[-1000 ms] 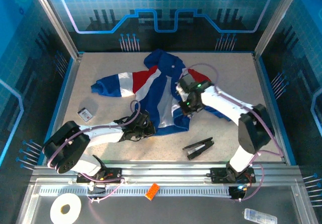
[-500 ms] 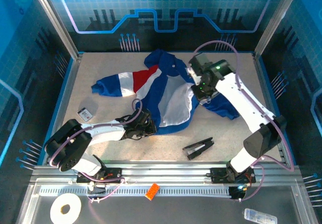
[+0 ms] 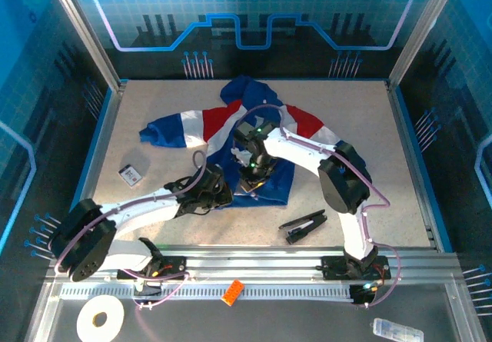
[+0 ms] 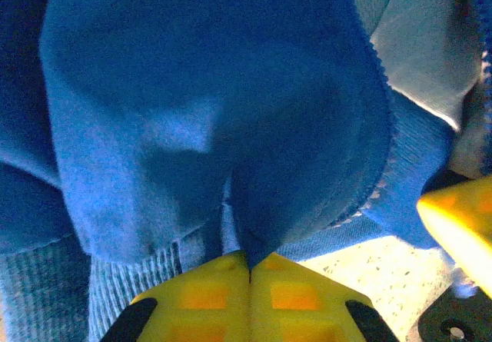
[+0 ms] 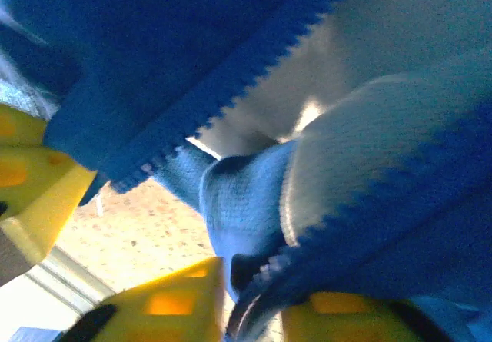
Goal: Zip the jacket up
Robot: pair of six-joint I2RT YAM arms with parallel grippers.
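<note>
The jacket lies spread on the table, blue with red and white bands, its front panels folded together in the middle. My left gripper is at the lower hem, shut on a fold of the blue fabric just above the ribbed hem, as the left wrist view shows. My right gripper sits close beside it over the hem. Its jaws stand apart, and the toothed zipper edge and ribbed hem run through the gap. A yellow finger of the left gripper is at the left.
A black clip lies on the table right of the hem. A small card lies at the left. A white tape roll, an orange piece and a packet sit on the near shelf.
My right arm swung from the jacket's upper right down to the lower hem, bringing the right front panel over the white lining. Its jaws have parted. The left gripper held its grip.
</note>
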